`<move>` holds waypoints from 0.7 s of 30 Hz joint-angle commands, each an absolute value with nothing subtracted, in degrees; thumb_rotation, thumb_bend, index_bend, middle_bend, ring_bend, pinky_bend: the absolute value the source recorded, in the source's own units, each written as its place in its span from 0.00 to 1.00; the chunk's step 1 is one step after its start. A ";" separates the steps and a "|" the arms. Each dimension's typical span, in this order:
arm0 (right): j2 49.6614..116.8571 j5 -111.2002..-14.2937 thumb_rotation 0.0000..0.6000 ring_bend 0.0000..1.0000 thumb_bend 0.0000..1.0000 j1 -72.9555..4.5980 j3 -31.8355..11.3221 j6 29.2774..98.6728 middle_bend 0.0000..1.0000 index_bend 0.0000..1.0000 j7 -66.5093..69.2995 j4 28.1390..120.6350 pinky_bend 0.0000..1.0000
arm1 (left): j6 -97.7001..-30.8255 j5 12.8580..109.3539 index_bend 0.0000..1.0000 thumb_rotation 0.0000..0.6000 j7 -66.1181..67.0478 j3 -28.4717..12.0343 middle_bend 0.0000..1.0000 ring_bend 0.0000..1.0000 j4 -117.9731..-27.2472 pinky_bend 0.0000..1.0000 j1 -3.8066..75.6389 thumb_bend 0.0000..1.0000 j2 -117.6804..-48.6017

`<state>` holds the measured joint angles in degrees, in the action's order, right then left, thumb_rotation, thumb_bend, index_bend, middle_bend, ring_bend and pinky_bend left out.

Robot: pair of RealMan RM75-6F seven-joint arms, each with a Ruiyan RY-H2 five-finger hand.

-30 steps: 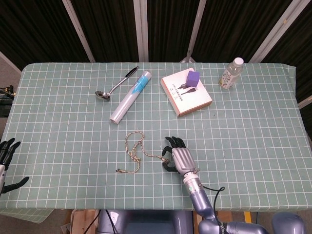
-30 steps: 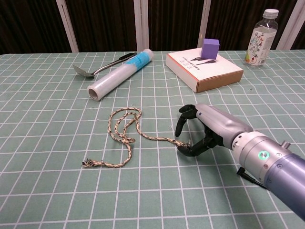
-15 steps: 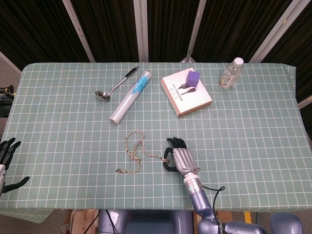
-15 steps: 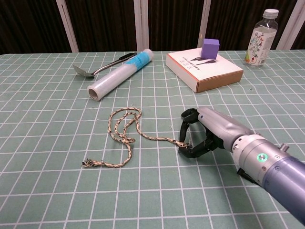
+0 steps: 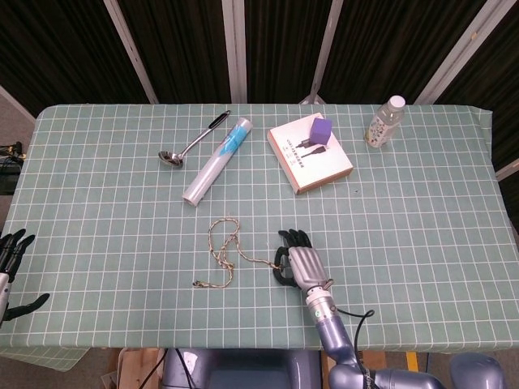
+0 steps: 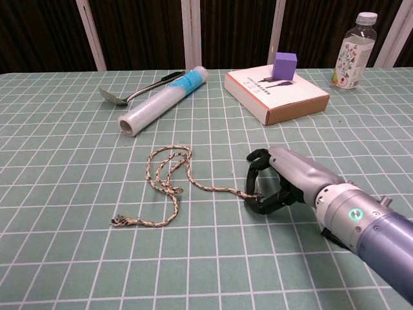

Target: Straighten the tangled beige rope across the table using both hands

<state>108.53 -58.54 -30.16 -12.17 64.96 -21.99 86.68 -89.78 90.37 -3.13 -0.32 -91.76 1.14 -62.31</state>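
The beige rope (image 5: 220,250) lies looped on the green checked cloth near the front middle; its loops (image 6: 166,173) sit left of my right hand, and its frayed far end (image 6: 122,221) points left. My right hand (image 5: 297,262) rests on the table, its fingers curled around the rope's right end (image 6: 247,193), pinching it against the thumb. Off the table's front left corner, my left hand (image 5: 11,272) hangs with fingers spread and holds nothing. The chest view shows only my right hand (image 6: 284,179).
Behind the rope lie a roll of clear film (image 6: 164,99) and a metal spoon (image 6: 135,93). A flat box (image 6: 276,95) with a purple cube (image 6: 284,65) on it sits at the back right, and a plastic bottle (image 6: 352,53) stands beyond it.
My right hand's fingers have curled tighter around the rope's right end and the hand has drawn slightly right, pulling that strand straighter. The left hand has stayed put.
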 commanded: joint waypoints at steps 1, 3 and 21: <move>108.20 -58.50 1.00 0.00 0.43 -29.98 -11.96 65.14 0.17 0.63 -22.14 87.08 0.00 | -89.75 90.42 0.01 1.00 -3.01 -0.27 0.00 0.00 -91.75 0.00 1.15 0.05 -62.33; 107.82 -58.58 1.00 0.00 0.43 -29.82 -11.86 65.29 0.17 0.65 -22.08 87.60 0.00 | -89.73 90.49 0.01 1.00 -2.90 -0.22 0.00 0.00 -91.73 0.00 1.16 0.05 -62.32; 100.08 -58.88 1.00 0.00 0.43 -28.09 -12.37 67.27 0.17 0.65 -21.77 96.30 0.00 | -82.44 91.16 0.28 1.00 6.06 -0.88 0.08 0.00 -103.93 0.00 6.19 0.19 -61.03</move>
